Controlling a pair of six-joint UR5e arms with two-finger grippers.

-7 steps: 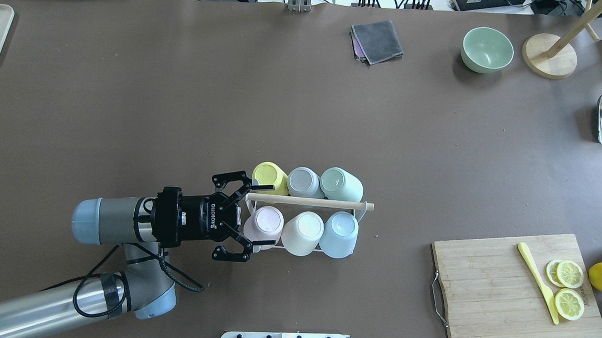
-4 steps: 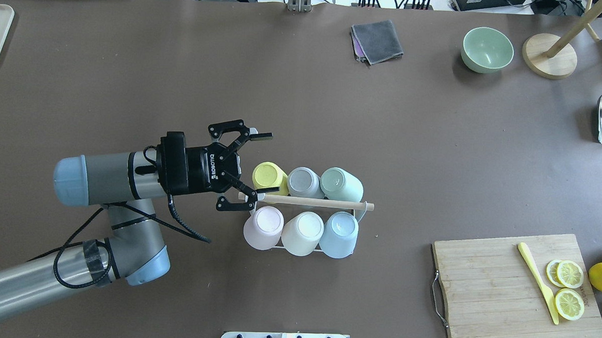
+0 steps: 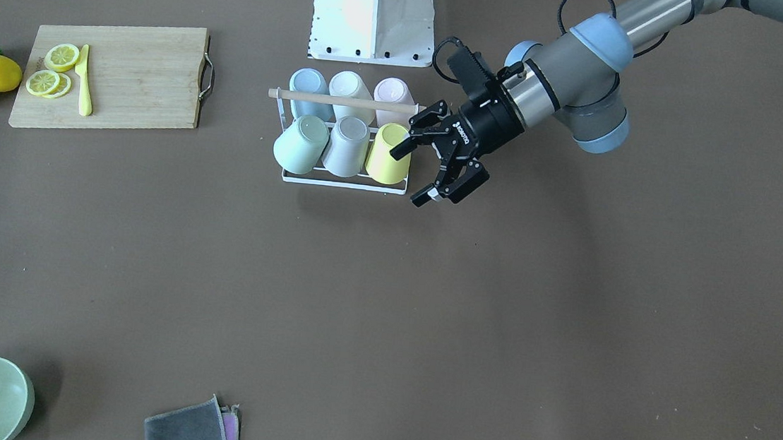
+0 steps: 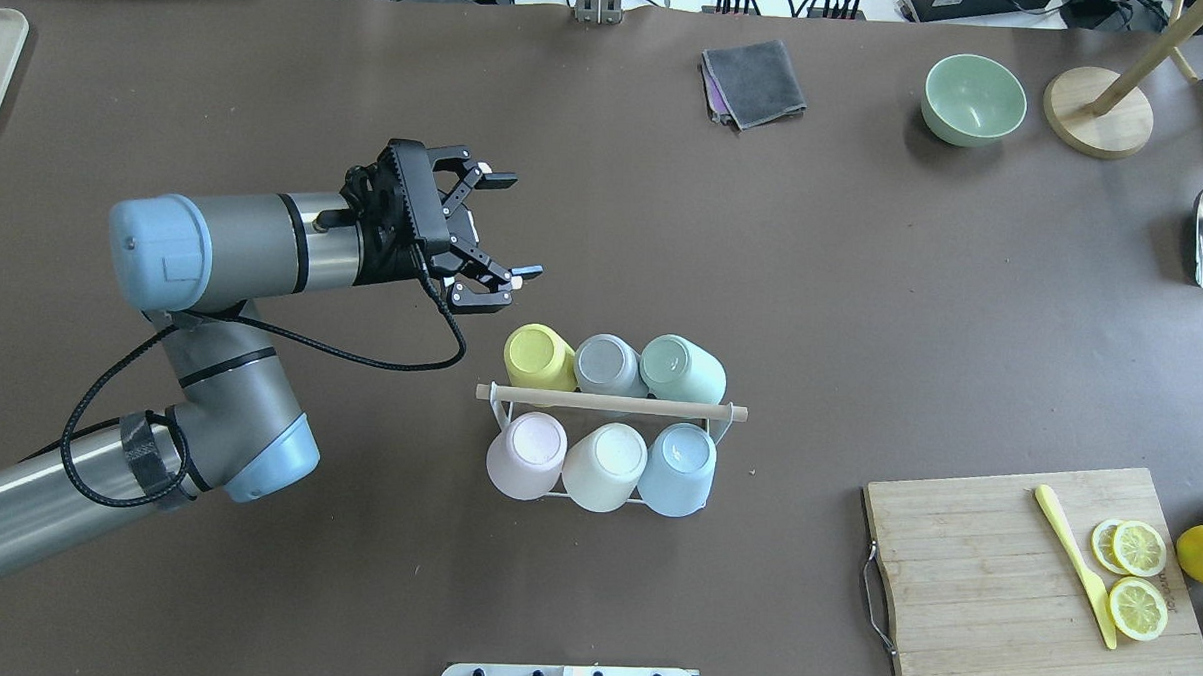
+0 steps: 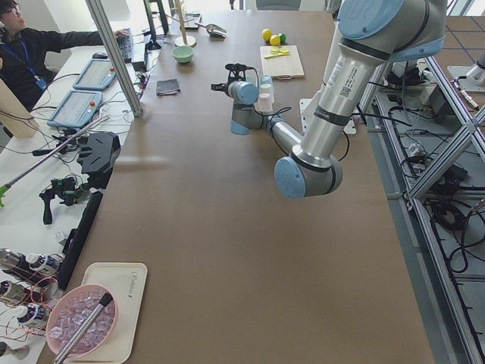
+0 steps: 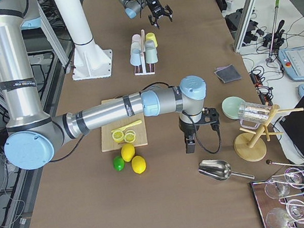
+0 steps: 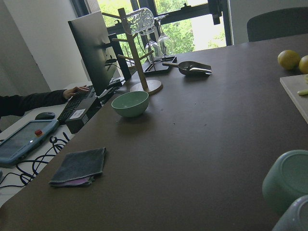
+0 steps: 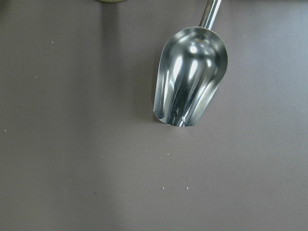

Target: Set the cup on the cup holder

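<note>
Left gripper [image 4: 515, 225] wide open, empty, near yellow cup [image 4: 539, 358]. If I swing low, I clip cup holder [image 4: 609, 402] and tip it. Right gripper [image 6: 189, 145]: empty, cannot tell how far open.

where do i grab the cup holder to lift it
Grip the wooden rod across the top of the cup holder, at its middle, from above, pinching across it: it lies level and exposed, while upturned cups fill both sides.

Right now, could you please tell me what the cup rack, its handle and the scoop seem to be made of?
Rack: thin white wire, probably coated metal with a smooth finish.
Handle: pale round rod with a matte, wood-like tone, so likely wood.
Scoop: polished metal, judging by its mirror-like highlights; probably steel.
</note>
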